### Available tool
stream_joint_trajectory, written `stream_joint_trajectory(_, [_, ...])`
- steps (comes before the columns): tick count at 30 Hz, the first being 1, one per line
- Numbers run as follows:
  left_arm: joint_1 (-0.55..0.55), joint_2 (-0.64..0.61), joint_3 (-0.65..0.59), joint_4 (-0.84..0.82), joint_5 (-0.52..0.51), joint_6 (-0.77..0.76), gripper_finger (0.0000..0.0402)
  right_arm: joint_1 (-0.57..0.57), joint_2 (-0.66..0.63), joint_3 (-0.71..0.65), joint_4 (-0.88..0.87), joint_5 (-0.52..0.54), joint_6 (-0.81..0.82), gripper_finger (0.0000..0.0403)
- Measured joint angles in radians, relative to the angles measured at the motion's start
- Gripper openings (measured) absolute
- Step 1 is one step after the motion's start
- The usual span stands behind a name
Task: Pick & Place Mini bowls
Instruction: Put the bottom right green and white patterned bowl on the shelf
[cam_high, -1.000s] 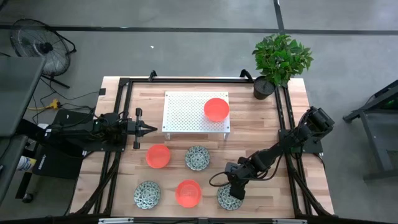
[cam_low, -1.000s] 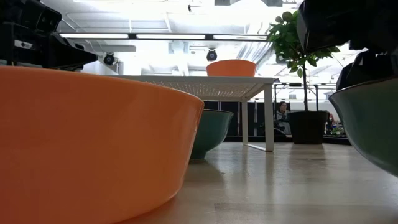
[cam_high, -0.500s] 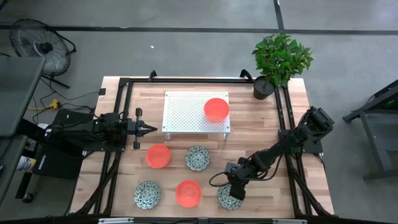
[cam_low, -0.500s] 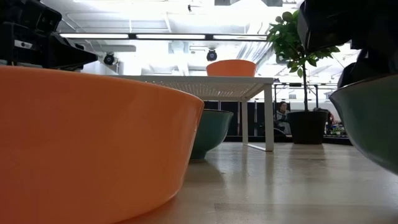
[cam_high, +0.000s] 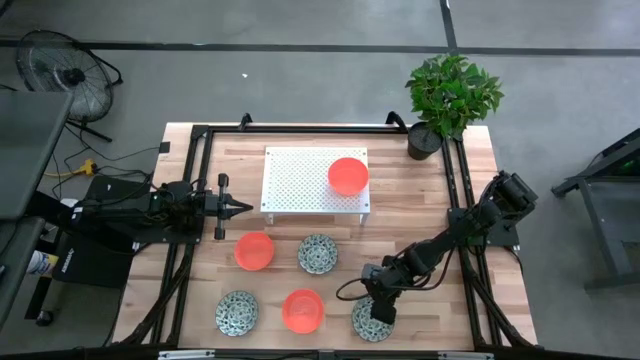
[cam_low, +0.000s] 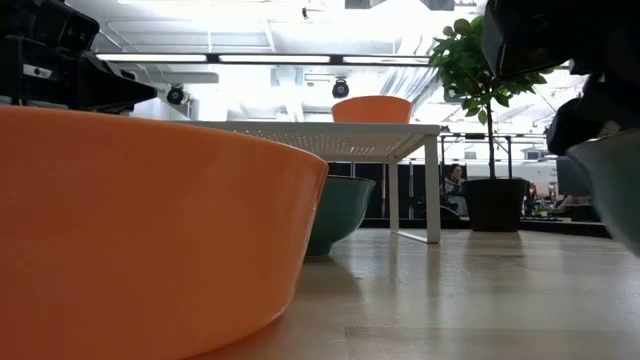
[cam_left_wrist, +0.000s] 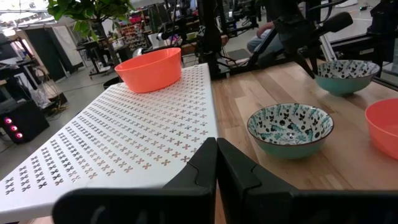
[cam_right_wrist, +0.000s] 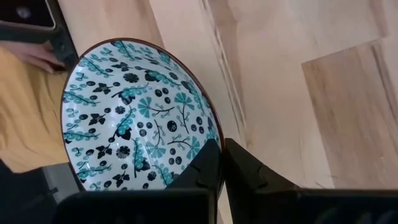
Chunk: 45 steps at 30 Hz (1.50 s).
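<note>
Grasp step: the right claw (cam_high: 381, 312) pinches the rim of a speckled bowl (cam_high: 368, 321) at the surface's (cam_high: 420, 200) near edge — next, I judge, lift it clear.

A wooden table (cam_high: 410, 185) of pale planks is seen from above, edged by black frame rails. A white perforated stand (cam_high: 300, 180) is set on it toward the far side, with an orange-red bowl (cam_high: 347, 176) placed on its right end. A black plant pot (cam_high: 423, 142) is stood at the far right corner. On the bare wood nearer the front, an orange bowl (cam_high: 254, 251) and a speckled bowl (cam_high: 317, 253) are laid side by side. Closer still (along the front edge) a second speckled bowl (cam_high: 237, 312), a second orange bowl (cam_high: 301, 310) and a third speckled bowl (cam_high: 366, 321) are ranged in a row, well apart.
</note>
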Motion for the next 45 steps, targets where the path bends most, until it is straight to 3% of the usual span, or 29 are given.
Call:
stream_joint_trajectory(11, [0.000, 0.000, 0.000, 0.000, 0.000, 0.000, 0.0000, -0.020, -0.038, 0.045, -0.062, -0.026, -0.045, 0.0001])
stream_joint_trajectory(22, [0.000, 0.000, 0.000, 0.000, 0.000, 0.000, 0.0000, -0.116, -0.053, 0.356, -0.445, -0.031, -0.256, 0.0000])
stream_joint_trajectory(35, [0.000, 0.000, 0.000, 0.000, 0.000, 0.000, 0.0000, -0.318, -0.054, 0.725, -0.724, -0.021, -0.581, 0.0000])
stream_joint_trajectory(45, [0.000, 0.000, 0.000, 0.000, 0.000, 0.000, 0.0000, -0.508, -0.046, 0.825, -0.780, -0.048, -0.763, 0.0000])
